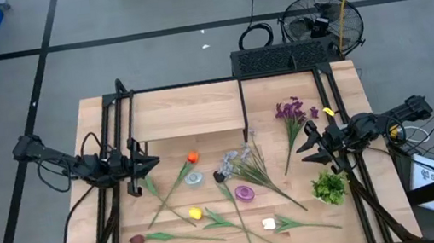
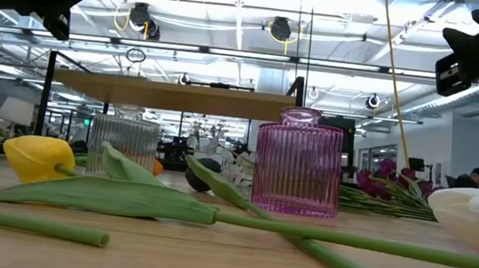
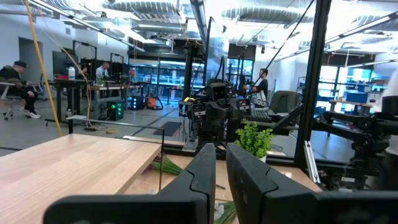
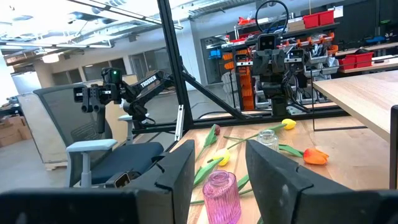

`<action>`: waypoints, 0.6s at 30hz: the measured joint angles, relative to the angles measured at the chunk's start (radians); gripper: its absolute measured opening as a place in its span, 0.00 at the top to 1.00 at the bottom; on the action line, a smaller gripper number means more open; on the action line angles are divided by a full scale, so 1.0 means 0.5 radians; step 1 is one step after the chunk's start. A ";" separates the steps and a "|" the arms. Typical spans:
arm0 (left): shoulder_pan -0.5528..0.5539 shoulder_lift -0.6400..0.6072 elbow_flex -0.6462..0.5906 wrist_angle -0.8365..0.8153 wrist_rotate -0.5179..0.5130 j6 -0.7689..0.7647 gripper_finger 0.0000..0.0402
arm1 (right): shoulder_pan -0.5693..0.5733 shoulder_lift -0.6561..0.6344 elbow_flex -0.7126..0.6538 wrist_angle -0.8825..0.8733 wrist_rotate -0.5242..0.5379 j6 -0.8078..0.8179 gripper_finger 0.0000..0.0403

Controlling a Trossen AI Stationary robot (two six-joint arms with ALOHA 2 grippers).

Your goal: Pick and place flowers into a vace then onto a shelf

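1. Nearest the front edge of the table, a dark red flower (image 1: 137, 239), a yellow flower (image 1: 196, 214) and a white flower (image 1: 269, 224) are seen lying flat, stems on the wood.
2. Just behind them, a pink vase (image 1: 245, 193) and a clear vase (image 1: 193, 177) stand upright; nothing is held in either.
3. An orange flower (image 1: 192, 157), pale sprays (image 1: 236, 163) and a purple cluster (image 1: 291, 112) lie further back, all on the tabletop.
4. At the rear, the shelf (image 1: 185, 111) is bare of vase and flowers.
5. The task is judged barely begun: no flower has been picked or placed, and the vase-to-shelf step is all left.
6. The left gripper (image 1: 150, 163) is raised above the table's left side, its fingers (image 3: 208, 171) nearly together with a thin gap; nothing is held or touched.
7. The right gripper (image 1: 310, 147) is raised at the right side near a leafy tuft (image 1: 328, 187), jaws parted and empty.
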 joint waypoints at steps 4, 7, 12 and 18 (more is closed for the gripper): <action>0.001 0.000 0.000 0.000 0.000 0.000 0.89 | 0.000 0.000 0.000 0.000 0.000 0.000 0.66; 0.000 0.000 0.000 0.000 0.000 0.000 0.89 | 0.000 0.000 0.000 0.000 0.000 0.000 0.66; 0.001 0.000 0.000 0.000 0.000 0.000 0.89 | 0.000 0.000 0.001 0.000 0.000 0.000 0.66; 0.000 0.000 0.000 0.001 0.000 0.000 0.89 | 0.000 0.001 0.001 0.018 0.003 0.000 0.66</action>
